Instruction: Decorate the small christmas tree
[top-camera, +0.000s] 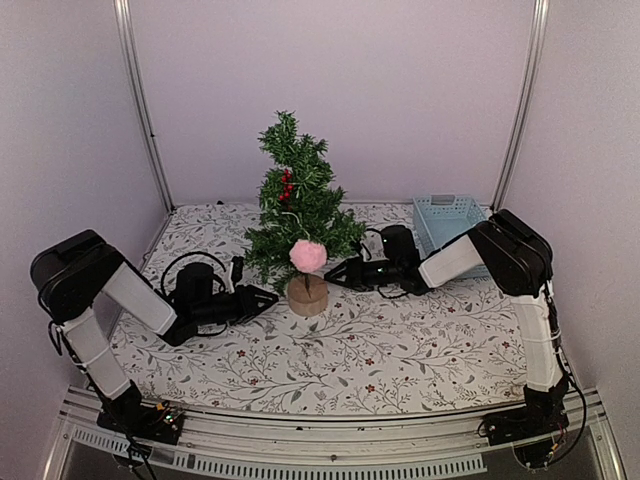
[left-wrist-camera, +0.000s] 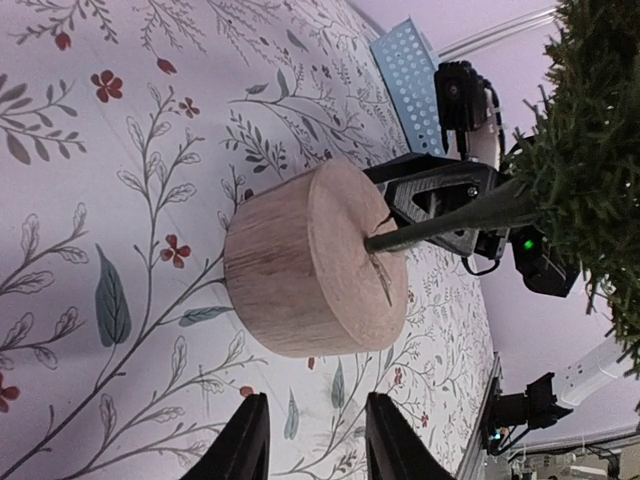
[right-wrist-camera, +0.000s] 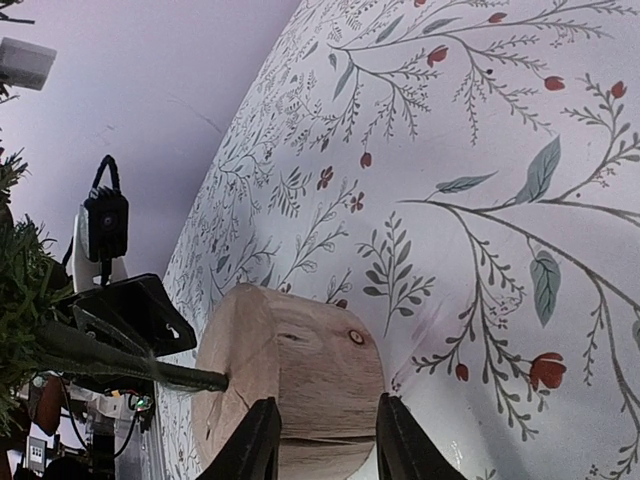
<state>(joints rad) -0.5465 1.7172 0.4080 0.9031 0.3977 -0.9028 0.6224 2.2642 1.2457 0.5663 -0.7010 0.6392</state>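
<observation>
Position: small christmas tree (top-camera: 297, 205) upright at mid-desk, a little toward the far side, standing on its round wooden stump (top-camera: 307, 295), which sits flat on the flower-patterned desk (top-camera: 400, 350). Left end effector (left-wrist-camera: 315, 405) lies low over the desk just left of the stump, fingers parted, nothing between them; the stump is ahead of the tips and apart from them. Right end effector (right-wrist-camera: 327, 405) comes in low from the right, fingers also parted and holding nothing; its tips are right at the stump's side, and the gap looks narrower than the stump, so it is in front of the wood and not around it. Contact cannot be confirmed. Judgement: the two flank the base from opposite sides to steady or shift the tree at its only firm, bristle-free part. Already on the tree: pink pompom (top-camera: 307, 256) hanging low on the near side just above the stump, red berries (top-camera: 287, 185) higher up. Blue basket (top-camera: 450, 220) at far right behind the right arm; contents not readable. Obstructions: low branches (top-camera: 262, 250) overhang the stump, the thin stem (left-wrist-camera: 450, 222) leaves little clearance above it, and each arm faces the other across the base.
</observation>
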